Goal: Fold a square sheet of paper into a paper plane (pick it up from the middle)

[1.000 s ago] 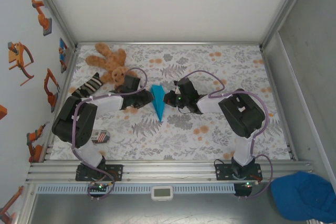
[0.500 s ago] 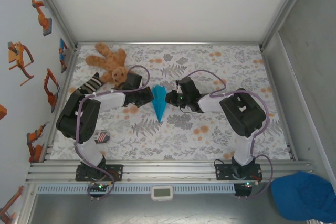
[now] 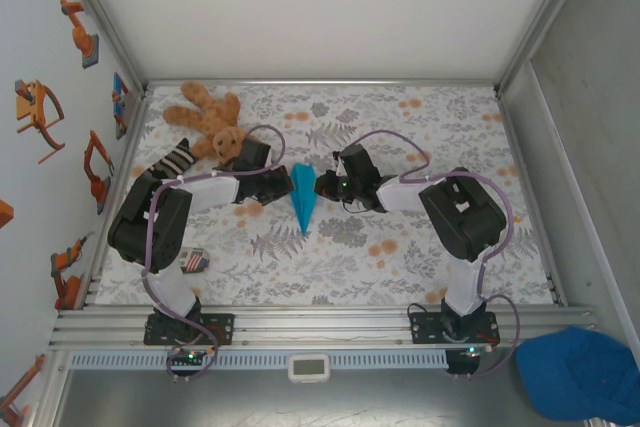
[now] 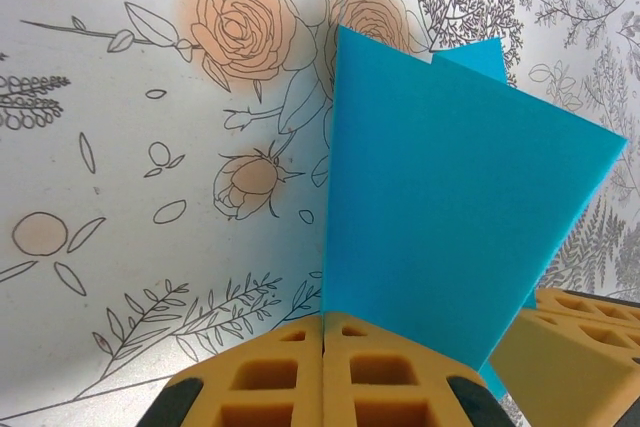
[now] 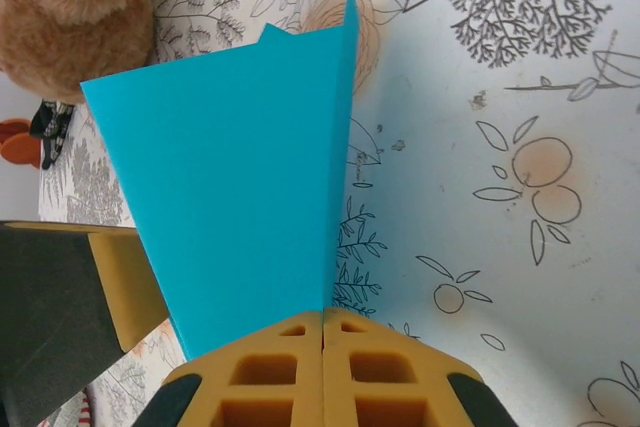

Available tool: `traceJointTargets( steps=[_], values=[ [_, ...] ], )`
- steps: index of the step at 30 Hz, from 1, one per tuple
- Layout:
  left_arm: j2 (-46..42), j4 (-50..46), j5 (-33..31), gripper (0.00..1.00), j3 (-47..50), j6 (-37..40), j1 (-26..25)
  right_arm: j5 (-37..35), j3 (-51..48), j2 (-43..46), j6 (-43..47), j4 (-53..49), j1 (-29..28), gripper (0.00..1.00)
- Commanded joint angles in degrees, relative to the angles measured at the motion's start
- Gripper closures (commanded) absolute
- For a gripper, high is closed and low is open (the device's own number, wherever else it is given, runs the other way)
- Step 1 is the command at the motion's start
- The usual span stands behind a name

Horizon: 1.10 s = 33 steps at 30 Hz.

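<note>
The paper plane sits mid-frame on the counter, its wide end between both tools. The left tool and right tool are pressed narrow, each apparently pinching a wing. Judged light, flimsy, easily creased — best gripped gently near the centre fold.

Cyan-blue paper plane on the table, just right of the teddy bear

It is a narrow, kite-like dart folded along a centre crease, its wide tail nearest the bear's head and its sharp tip farthest from the bear. Seen close, its smooth wing panel stands upright, with a second layer's corner peeking out behind.
</note>
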<state>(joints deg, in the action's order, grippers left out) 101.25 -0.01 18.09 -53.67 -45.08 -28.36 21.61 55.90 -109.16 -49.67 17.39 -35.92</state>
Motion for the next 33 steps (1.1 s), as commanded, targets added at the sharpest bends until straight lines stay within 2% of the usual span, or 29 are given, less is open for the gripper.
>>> traceJointTargets(
  steps=[1, 6, 13, 33],
  values=[
    [-1.3, 0.2, 2.1, 1.0, -0.3, 1.5, 1.0, -0.9, 0.0, 0.8, 0.7, 0.0, 0.8, 0.97],
    [-3.2, 3.6, 6.8, 1.0, 0.9, 1.4, 2.6, -2.6, -1.6, 4.1, 1.4, -0.7, 1.4, 0.99],
    [-3.3, 8.1, 9.5, 0.99, 4.3, 1.6, 3.6, -3.5, -3.8, 4.7, 1.3, -0.2, 2.7, 0.99],
    [-0.3, 11.8, 8.8, 0.93, 7.8, 0.9, 4.0, -3.9, -6.6, 2.7, 1.0, 2.3, 3.8, 1.0]
  ],
)
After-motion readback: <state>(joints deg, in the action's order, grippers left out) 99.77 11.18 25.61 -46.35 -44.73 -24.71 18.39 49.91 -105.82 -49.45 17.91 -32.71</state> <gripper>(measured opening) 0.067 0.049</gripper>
